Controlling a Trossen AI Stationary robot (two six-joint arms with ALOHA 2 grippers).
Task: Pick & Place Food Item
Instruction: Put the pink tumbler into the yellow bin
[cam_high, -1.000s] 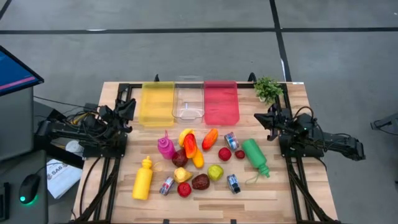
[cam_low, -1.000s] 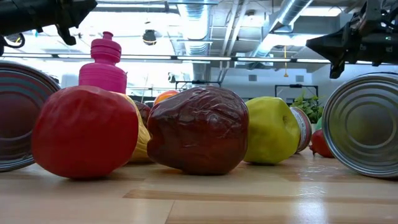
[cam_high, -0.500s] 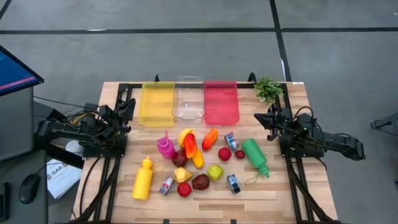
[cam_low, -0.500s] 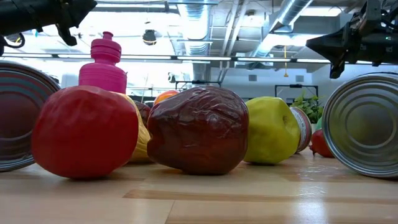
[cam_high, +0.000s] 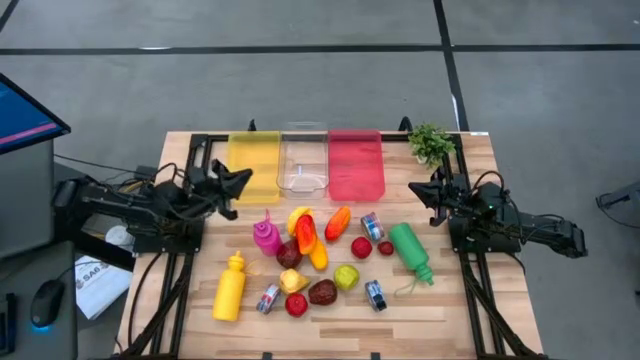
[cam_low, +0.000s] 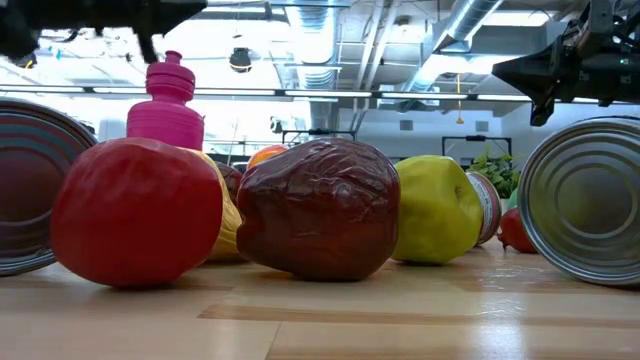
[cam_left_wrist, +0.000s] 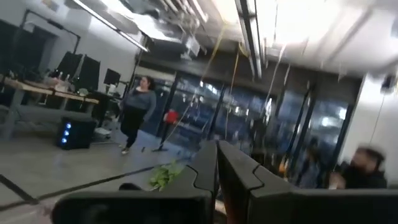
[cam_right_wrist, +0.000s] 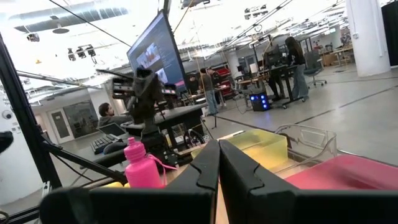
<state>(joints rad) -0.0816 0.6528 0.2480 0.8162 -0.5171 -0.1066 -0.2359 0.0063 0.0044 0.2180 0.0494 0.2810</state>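
Fingers of left gripper (cam_high: 243, 178) pressed together, nothing between them, poised at the near edge of the yellow bin (cam_high: 254, 165). Fingers of right gripper (cam_high: 417, 188) likewise closed and empty, parked at the right side of the bench (cam_high: 470, 310), near the small green plant (cam_high: 431, 141).

Food items clustered mid-bench, apart from both pairs of fingers: banana (cam_high: 297, 214), orange-red pepper (cam_high: 305, 233), orange fruit (cam_high: 338, 222), red tomato (cam_high: 361, 247), green apple (cam_high: 346, 277), dark red fruit (cam_high: 322, 292), red apple (cam_high: 296, 304), yellow piece (cam_high: 292, 281). Nearest to the left fingers: pink bottle (cam_high: 266, 235), just below and right of them in the high view. Yellow bottle (cam_high: 229, 288) at the near left, green bottle (cam_high: 411, 251) lying just inward of the right gripper. 3 small cans among the fruit, one (cam_high: 372, 226) beside the green bottle.

Beyond the cluster, 3 bins side by side: yellow, clear bin (cam_high: 303, 161), red bin (cam_high: 356, 165).

From bench level: red apple, dark red fruit and green apple in a row, pink bottle behind.
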